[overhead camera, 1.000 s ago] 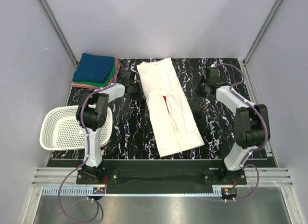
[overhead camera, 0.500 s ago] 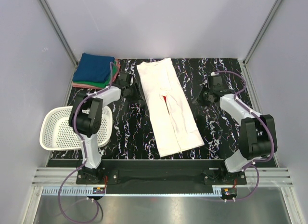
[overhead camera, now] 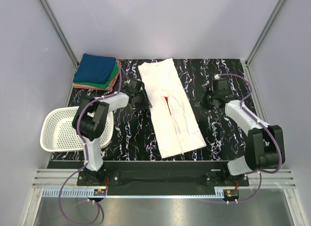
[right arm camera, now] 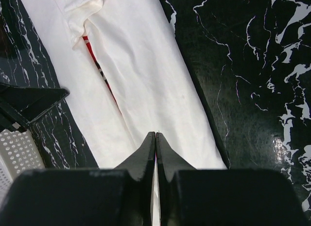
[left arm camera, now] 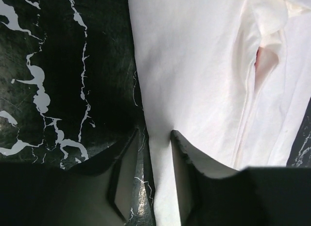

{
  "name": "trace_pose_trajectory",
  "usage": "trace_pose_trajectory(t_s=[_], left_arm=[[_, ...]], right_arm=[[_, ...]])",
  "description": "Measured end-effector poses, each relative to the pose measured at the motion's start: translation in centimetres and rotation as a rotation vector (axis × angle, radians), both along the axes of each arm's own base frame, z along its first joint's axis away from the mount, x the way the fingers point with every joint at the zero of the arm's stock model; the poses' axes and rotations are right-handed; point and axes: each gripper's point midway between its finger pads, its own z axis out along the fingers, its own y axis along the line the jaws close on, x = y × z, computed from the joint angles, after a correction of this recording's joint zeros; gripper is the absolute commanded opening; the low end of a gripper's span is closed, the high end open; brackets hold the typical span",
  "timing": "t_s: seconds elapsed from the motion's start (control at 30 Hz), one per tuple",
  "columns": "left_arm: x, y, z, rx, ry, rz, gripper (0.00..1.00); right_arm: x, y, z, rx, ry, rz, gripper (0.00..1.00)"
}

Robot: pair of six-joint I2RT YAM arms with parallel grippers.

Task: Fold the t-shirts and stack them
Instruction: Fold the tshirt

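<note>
White cloth, probably limp and light: the t-shirt (overhead camera: 172, 114) is lying on the desk (overhead camera: 127, 134), its edge between the left gripper (left arm camera: 155, 133)'s parted jaws, the likeliest hold. The right gripper (right arm camera: 155, 134) is hovering above it, pinched together and empty.

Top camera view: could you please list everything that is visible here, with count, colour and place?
white t-shirt: one, white with a little red showing, folded long, middle of the table
folded shirts: one stack, blue on top, green and pink below, far left corner
basket: one, white mesh, left side
table: one, black with white veins
left arm: one, black and white; left hand open at the t-shirt's left edge
right arm: one, black and white; right hand shut, near the t-shirt's right edge
</note>
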Motion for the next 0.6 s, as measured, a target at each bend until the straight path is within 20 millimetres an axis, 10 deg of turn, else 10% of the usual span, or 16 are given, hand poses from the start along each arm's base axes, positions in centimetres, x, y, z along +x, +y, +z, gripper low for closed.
trace_pose_trajectory(t_s=[0.23, 0.6], left_arm=[[-0.5, 0.4, -0.6, 0.033, 0.021, 0.011, 0.02], [1.5, 1.0, -0.4, 0.133, 0.046, -0.058, 0.0]], right_arm=[[-0.5, 0.0, 1.6, 0.01, -0.04, 0.001, 0.08], [-2.2, 0.6, 2.6, 0.058, -0.049, 0.035, 0.16]])
